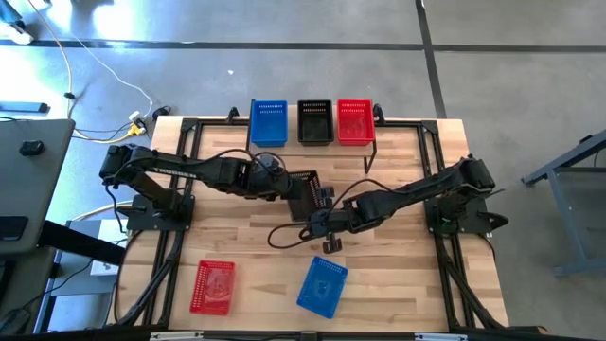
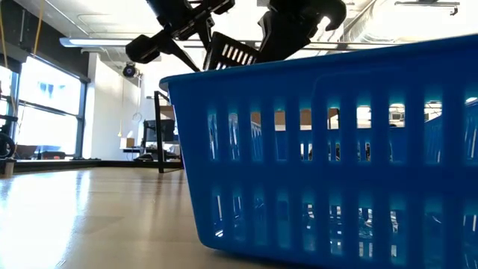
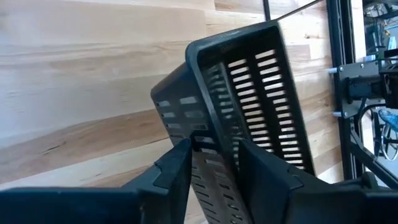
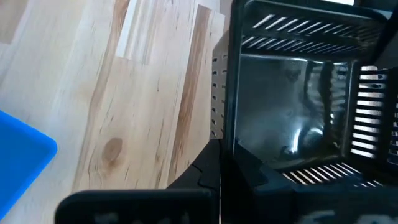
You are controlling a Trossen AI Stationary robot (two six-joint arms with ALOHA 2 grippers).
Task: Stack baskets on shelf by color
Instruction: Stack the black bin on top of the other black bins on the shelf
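My left gripper [image 1: 292,188] and my right gripper [image 1: 320,221] meet over the table's middle, the left closing and the right shut on one black basket [image 1: 305,188], which is tilted and lifted clear. The low view shows this black basket [image 2: 231,52] high between the two grippers. On the shelf [image 1: 293,134] at the far edge stand a blue basket [image 1: 268,121], a black basket [image 1: 315,121] and a red basket [image 1: 355,121], each on its bottom. A red basket [image 1: 213,286] and a blue basket [image 1: 322,286] rest on the table near its near edge. My left gripper [image 3: 214,165] is closing on one wall of the lifted basket at its rim [image 3: 200,140], one finger inside and one outside. It comes slanting down from the table's left. The basket [image 3: 261,93] is tipped, clear of the table. My right gripper [image 4: 231,171] is on the basket's wall near a corner [image 4: 227,146], coming from the table's near right. One finger [image 4: 208,169] lies outside the wall; the other is inside the basket. The basket's open side [image 4: 292,106] faces my wrist camera.
The blue basket [image 2: 328,157] on the table stands right before the low camera and blocks most of that view. Black frame rails [image 1: 180,180] run along the table's left and right sides beside the arm bases. Bare wood lies between the shelf and the grippers.
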